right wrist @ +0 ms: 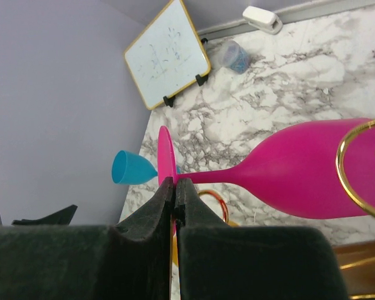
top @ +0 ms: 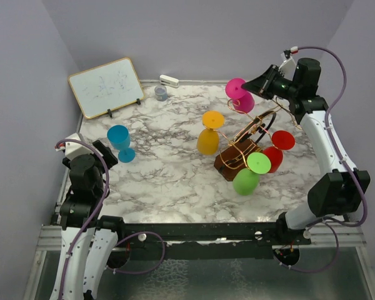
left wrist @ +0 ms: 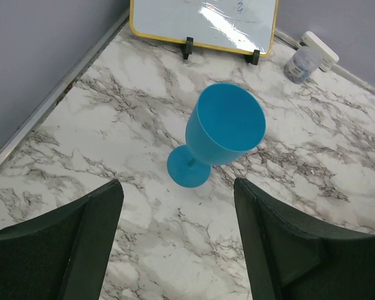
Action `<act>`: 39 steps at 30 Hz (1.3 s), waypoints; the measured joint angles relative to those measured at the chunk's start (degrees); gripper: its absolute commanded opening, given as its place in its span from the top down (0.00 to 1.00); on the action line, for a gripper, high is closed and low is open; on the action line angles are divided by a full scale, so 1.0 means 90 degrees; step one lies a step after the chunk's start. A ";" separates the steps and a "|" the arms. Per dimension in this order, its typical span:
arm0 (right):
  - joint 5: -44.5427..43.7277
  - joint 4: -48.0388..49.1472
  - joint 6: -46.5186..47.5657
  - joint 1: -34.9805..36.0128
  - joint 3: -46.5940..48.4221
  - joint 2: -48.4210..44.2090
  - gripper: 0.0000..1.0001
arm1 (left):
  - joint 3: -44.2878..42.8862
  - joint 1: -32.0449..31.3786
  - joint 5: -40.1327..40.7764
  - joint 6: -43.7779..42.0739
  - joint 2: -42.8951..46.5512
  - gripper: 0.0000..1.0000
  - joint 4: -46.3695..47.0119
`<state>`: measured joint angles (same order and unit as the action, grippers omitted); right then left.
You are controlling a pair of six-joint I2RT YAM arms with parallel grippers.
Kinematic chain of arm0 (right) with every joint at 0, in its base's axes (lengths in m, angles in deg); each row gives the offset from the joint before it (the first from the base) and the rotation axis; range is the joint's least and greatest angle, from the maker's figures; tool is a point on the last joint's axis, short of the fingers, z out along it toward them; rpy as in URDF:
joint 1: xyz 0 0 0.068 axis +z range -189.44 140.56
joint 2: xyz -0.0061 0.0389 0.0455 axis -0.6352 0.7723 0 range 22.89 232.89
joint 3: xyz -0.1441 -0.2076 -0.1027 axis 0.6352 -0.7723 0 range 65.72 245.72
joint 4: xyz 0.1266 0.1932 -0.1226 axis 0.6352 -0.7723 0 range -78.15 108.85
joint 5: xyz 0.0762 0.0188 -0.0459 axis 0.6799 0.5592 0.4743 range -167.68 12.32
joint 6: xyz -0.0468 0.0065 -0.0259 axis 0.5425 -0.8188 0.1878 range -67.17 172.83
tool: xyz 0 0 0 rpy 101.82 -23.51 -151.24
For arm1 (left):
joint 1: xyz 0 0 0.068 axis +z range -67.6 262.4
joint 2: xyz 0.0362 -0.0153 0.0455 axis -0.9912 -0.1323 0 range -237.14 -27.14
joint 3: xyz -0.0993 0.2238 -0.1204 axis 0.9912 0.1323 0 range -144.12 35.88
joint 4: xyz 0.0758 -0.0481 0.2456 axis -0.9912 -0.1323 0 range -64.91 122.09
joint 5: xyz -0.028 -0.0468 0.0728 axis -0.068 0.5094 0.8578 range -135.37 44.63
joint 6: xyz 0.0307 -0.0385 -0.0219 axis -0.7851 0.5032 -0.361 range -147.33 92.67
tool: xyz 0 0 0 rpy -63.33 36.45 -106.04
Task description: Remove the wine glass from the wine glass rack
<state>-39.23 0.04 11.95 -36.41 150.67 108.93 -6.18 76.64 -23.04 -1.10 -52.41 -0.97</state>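
Observation:
The pink wine glass (top: 239, 95) hangs upside down at the far end of the copper wire rack (top: 247, 140), which stands on a small brown wooden base (top: 227, 164). My right gripper (top: 249, 84) is shut on the rim of the glass's foot, as the right wrist view (right wrist: 174, 181) shows. There the pink bowl (right wrist: 306, 172) points right, and a curl of the rack's wire (right wrist: 341, 164) crosses in front of it. My left gripper (top: 104, 154) is open and empty in the left wrist view (left wrist: 177, 197), just short of a blue glass (left wrist: 225, 131) standing upright on the table.
Orange (top: 209, 134), red (top: 276, 150) and green (top: 250, 174) glasses hang on the rack. The blue glass (top: 120, 142) stands at the left. A whiteboard (top: 106, 87), a small jar (top: 160, 93) and a white object (top: 169, 80) stand by the back wall.

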 measured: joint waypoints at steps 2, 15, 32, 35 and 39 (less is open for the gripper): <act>0.0136 0.0328 -0.0053 -0.0005 0.0068 0.0219 0.99 | 0.0017 0.0000 -0.0002 0.0000 0.0000 0.26 0.0000; -0.1105 0.1093 0.2684 0.3606 0.0792 -0.0410 0.99 | 0.0041 0.0000 -0.0078 0.0000 -0.0007 0.26 0.0005; -0.8762 0.3194 1.0270 1.0761 -0.4262 -0.1253 0.99 | -0.2737 -0.0019 -0.1443 0.0165 -0.1341 0.21 -0.1001; -0.9420 0.3832 1.1628 1.0836 -0.5627 -0.0986 0.99 | -0.3485 -0.0233 -0.2004 0.0245 -0.1467 0.21 -0.1355; -0.9855 0.5224 1.3005 1.0914 -0.6237 -0.0986 0.99 | -0.3283 -0.0408 -0.3113 0.0376 -0.1477 0.21 -0.1698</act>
<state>-127.92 47.06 128.99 61.81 94.54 100.05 -35.73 72.97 -51.06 2.29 -65.70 -16.24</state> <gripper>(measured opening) 0.016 0.791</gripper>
